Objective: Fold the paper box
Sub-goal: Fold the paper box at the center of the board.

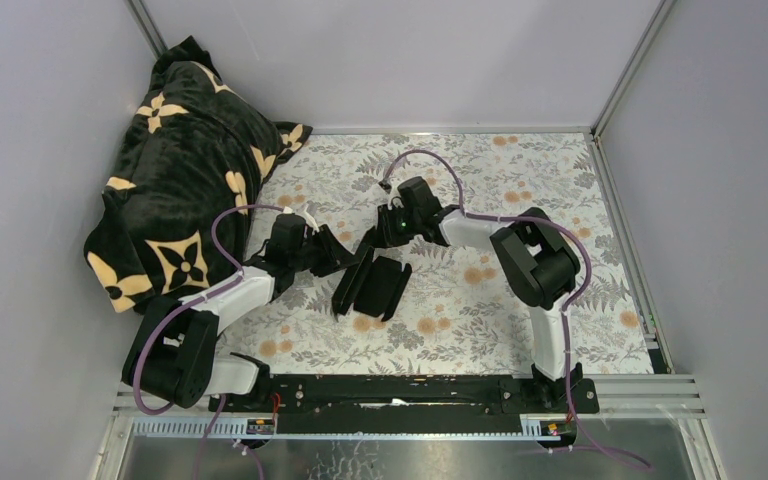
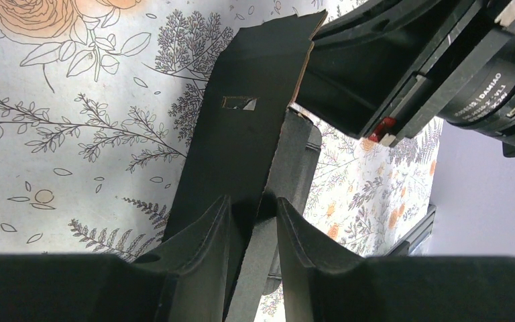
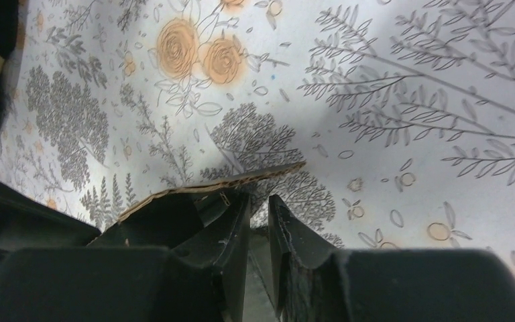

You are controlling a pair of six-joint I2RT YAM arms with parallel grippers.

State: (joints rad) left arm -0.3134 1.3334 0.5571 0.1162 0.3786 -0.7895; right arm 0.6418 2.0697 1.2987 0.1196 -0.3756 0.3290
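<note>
paper box (image 1: 382,288): thin black card, part-folded, mid-counter (image 1: 520,190) between 2 arms. probably light, floppy at creases, easily crushed; best taken by panel edges. left fingers (image 2: 201,251) pinch 1 raised panel; right fingers (image 3: 226,235) near-closed at flap, grip unclear.

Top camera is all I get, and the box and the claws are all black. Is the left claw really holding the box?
Observer: Yes. The left wrist view shows the left gripper pinching an edge of the paper box, with card right between its jaws.
Operator: What about the other claw?
Observer: In the right wrist view the right gripper has its jaws nearly together with a strip of card between them, so it looks like a grip too.
Operator: Is there a hole anywhere for a tab?
Observer: Yes. The left wrist view shows one small slot cut through the panel beyond the left gripper's jaws.
</note>
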